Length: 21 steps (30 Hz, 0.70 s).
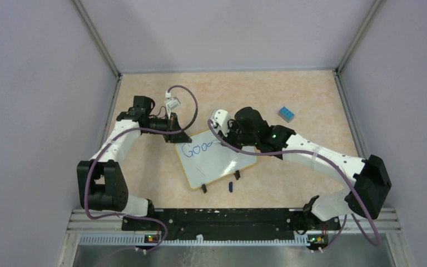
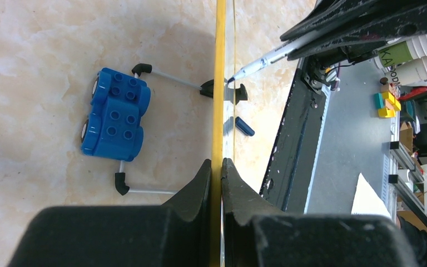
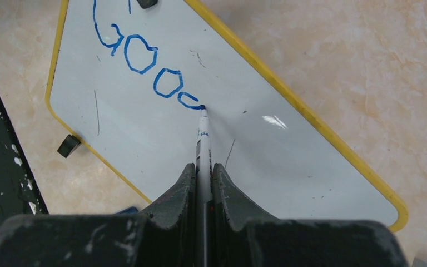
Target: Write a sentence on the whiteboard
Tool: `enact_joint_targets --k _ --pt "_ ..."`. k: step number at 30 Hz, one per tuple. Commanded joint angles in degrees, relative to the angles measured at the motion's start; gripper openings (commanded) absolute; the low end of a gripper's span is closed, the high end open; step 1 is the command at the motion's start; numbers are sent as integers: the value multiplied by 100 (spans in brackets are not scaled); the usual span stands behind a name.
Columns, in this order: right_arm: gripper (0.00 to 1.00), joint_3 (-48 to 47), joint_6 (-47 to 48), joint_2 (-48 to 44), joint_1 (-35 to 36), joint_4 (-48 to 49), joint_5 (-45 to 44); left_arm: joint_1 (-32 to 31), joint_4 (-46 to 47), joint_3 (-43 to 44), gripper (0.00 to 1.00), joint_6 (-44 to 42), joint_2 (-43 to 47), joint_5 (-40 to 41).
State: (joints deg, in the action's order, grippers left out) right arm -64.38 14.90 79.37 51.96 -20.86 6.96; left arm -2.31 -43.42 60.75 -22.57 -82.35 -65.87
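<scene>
You clamped the whiteboard (image 3: 267, 139) in your left hand (image 2: 217, 164); your right hand (image 3: 203, 169) gripped the marker (image 3: 203, 136), tip on the sentence (image 3: 139, 55).

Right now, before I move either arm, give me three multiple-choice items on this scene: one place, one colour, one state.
1. Where is the block, relative to the board?
A. On it
B. Beyond it to the right, on the table
C. Under it

2. What colour is the rim?
A. Red
B. Yellow
C. Green

3. How is the right claw?
A. Open
B. Shut on the marker
C. Shut on the block

Answers:
1 B, it lies on bare table, clear of the board.
2 B, a yellow edge runs round the board.
3 B, the claw clamps the marker, tip at the lettering.
</scene>
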Motion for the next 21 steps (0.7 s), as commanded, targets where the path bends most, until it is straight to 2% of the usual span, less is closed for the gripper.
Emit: enact_joint_targets --k 1,21 --pt "0 -388 20 49 -269 257 -309 19 53 68 0 -59 16 268" --pt "0 -345 -49 30 -283 159 37 19 53 60 0 -80 7 263"
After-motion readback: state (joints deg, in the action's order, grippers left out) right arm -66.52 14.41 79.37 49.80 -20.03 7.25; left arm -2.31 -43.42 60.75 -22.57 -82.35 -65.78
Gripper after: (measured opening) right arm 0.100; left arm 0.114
